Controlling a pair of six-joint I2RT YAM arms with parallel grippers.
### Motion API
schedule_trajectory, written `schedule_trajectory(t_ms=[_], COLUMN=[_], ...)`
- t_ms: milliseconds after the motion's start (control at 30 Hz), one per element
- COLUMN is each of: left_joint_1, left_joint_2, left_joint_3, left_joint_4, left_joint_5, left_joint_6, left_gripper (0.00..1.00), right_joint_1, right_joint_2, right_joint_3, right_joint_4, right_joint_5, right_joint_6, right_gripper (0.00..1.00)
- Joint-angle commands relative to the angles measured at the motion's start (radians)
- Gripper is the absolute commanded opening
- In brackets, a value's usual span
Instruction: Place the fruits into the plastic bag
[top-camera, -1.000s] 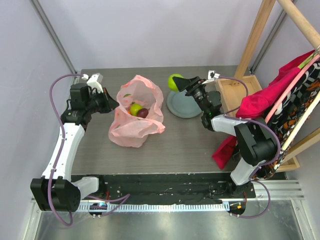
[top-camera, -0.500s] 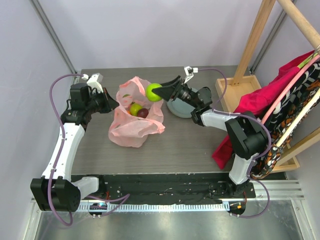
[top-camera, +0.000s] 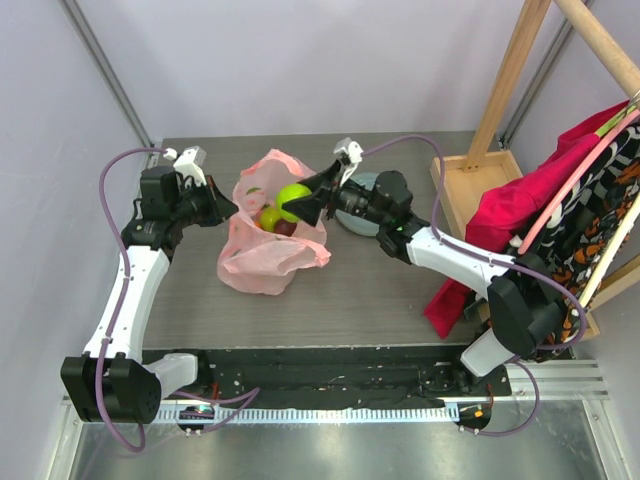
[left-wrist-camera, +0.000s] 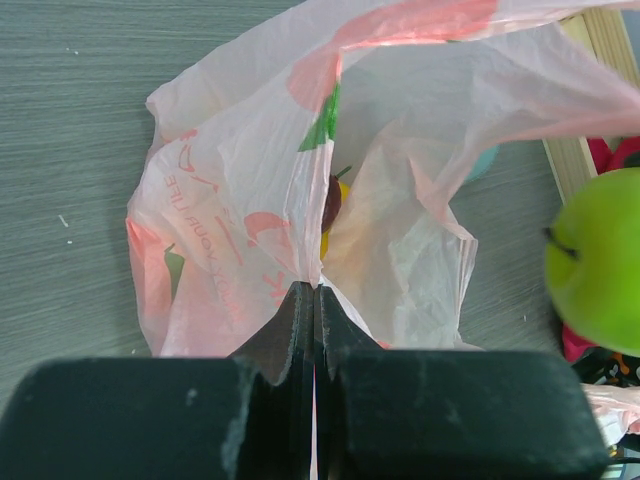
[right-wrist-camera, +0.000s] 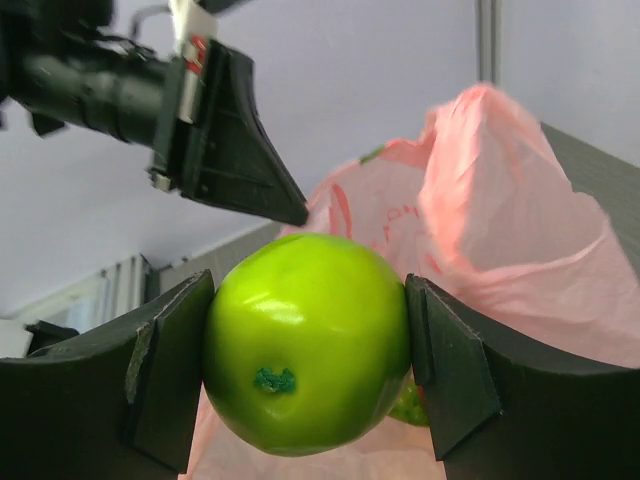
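Observation:
The translucent pink plastic bag (top-camera: 270, 240) stands open on the table. My left gripper (top-camera: 230, 208) is shut on the bag's left rim (left-wrist-camera: 305, 270) and holds it up. My right gripper (top-camera: 297, 203) grips a green apple (top-camera: 294, 196), held over the bag's mouth; in the right wrist view the apple (right-wrist-camera: 305, 340) fills the space between the fingers. Inside the bag lie a yellow-green fruit (top-camera: 269, 217) and a dark purple plum (top-camera: 285, 227). The apple also shows at the right edge of the left wrist view (left-wrist-camera: 598, 260).
A round grey plate (top-camera: 362, 215) sits right of the bag, partly behind my right arm. A wooden frame (top-camera: 470, 180) and a red cloth (top-camera: 530, 200) on a rack stand at the right.
My right gripper has carried the green apple left from above the plate to over the bag's mouth. The left gripper has held still on the bag.

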Motion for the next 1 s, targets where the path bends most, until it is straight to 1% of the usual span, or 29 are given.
schedule_trajectory(t_ms=[0,33,67,167,267,300,467,533,667,733,933,967], left_joint_1=[0.003,0.003,0.003,0.003,0.003,0.003,0.003,0.003,0.003,0.003,0.003,0.003], left_joint_2=[-0.006,-0.006,-0.006,-0.003,-0.004,-0.004,-0.001,0.001,0.002,0.004,0.004,0.004], left_joint_3=[0.012,0.010,0.012,0.012,0.012,0.010,0.012,0.012,0.012,0.012,0.012,0.012], left_joint_4=[0.020,0.018,0.020,0.020,0.020,0.020,0.018,0.020,0.020,0.020,0.018,0.020], left_joint_5=[0.011,0.011,0.011,0.013,0.016,0.014,0.016,0.016,0.017,0.017,0.020,0.020], left_joint_6=[-0.003,-0.003,-0.003,-0.004,-0.004,-0.004,-0.006,-0.006,-0.007,-0.007,-0.009,-0.009], left_gripper=[0.00,0.00,0.00,0.00,0.00,0.00,0.00,0.00,0.00,0.00,0.00,0.00], right_joint_1=[0.047,0.069,0.101,0.130,0.143,0.152,0.172,0.178,0.190,0.198,0.206,0.206], right_joint_2=[-0.020,-0.018,-0.006,0.029,0.052,0.069,0.149,0.186,0.203,0.215,0.321,0.332], right_joint_3=[0.083,0.117,0.134,0.192,0.232,0.248,0.327,0.364,0.364,0.370,0.438,0.442], right_joint_4=[-0.324,-0.377,-0.464,-0.574,-0.630,-0.639,-0.720,-0.734,-0.707,-0.693,-0.734,-0.734], right_joint_5=[0.210,0.267,0.360,0.477,0.539,0.598,0.700,0.709,0.637,0.628,0.632,0.632], right_joint_6=[-0.253,-0.338,-0.359,-0.405,-0.405,-0.405,-0.405,-0.406,-0.385,-0.367,-0.322,-0.317], right_gripper=[0.14,0.14,0.14,0.14,0.13,0.14,0.14,0.13,0.14,0.13,0.15,0.16])
